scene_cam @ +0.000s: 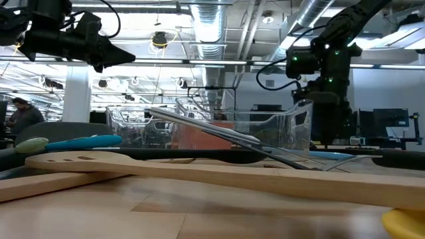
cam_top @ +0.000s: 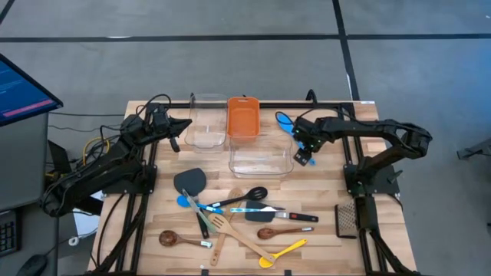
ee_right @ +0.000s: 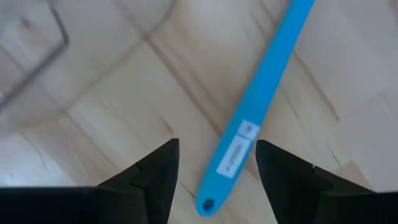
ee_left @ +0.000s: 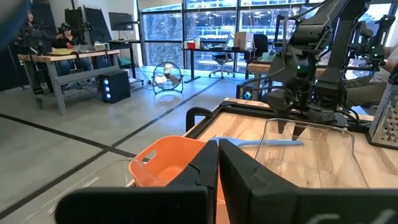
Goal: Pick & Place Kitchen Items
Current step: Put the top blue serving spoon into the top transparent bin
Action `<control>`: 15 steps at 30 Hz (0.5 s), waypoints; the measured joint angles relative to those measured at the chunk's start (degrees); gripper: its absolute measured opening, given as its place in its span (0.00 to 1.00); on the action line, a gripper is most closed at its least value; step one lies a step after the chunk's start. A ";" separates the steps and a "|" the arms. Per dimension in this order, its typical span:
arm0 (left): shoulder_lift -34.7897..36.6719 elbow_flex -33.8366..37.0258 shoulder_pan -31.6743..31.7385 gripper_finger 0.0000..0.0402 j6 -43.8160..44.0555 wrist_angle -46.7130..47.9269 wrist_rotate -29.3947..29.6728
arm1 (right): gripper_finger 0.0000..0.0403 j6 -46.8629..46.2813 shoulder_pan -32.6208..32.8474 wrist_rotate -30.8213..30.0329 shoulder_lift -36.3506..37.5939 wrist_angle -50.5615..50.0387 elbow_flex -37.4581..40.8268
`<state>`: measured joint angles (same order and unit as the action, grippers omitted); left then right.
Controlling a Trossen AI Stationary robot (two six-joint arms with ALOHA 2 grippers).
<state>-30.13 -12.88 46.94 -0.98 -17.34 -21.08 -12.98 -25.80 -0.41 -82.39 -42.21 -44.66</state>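
Note:
A blue spoon lies flat on the table at the far right, beside a clear tub. My right gripper hovers over its handle, open, pointing down, one finger on each side of the handle's free end, touching nothing. My left gripper is shut and empty, held high at the far left beside another clear tub. The other utensils lie heaped near the table's front: a black turner, a black ladle, wooden spoons, a wooden slotted spatula and a yellow spoon.
An orange bin stands between the two clear tubs at the far middle. A metal grater lies at the right edge. A monitor stands off the table's left. People sit at desks in the room behind.

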 joint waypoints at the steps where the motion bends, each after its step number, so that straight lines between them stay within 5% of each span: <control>1: 0.00 0.00 0.00 0.01 0.00 0.00 0.00 | 0.51 -0.64 -0.18 0.00 0.00 0.41 0.00; 15: 0.00 0.00 0.00 0.01 -0.01 0.10 0.00 | 0.50 -2.47 -2.90 -0.04 -0.44 0.47 0.01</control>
<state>-30.13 -12.88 46.94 -0.99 -17.25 -21.08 -15.45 -28.70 -0.45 -82.83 -41.74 -44.65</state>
